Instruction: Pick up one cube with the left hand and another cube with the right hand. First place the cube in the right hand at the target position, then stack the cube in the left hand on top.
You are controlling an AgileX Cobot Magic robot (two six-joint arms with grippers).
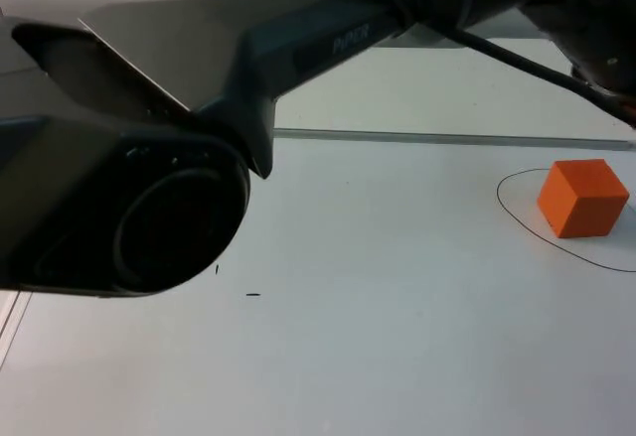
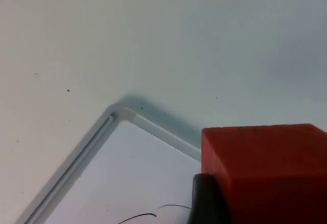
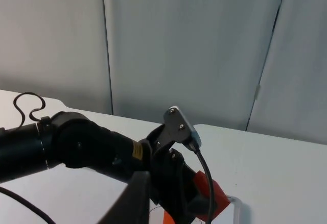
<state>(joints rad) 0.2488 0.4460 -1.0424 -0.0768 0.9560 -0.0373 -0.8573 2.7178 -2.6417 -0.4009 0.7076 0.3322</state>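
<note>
The orange cube [image 1: 583, 198] already sits inside the drawn circle [image 1: 512, 214] at the counter's [image 1: 397, 337] far right. The left gripper [image 2: 204, 203] holds a red cube [image 2: 265, 173] aloft, not yet stacked; whether the right gripper is open or closed, I cannot tell.

the left arm [image 1: 149, 158] hides much of the table [image 1: 397, 337]; the red cube [image 2: 271, 168] is cut off by the frame edge.
</note>
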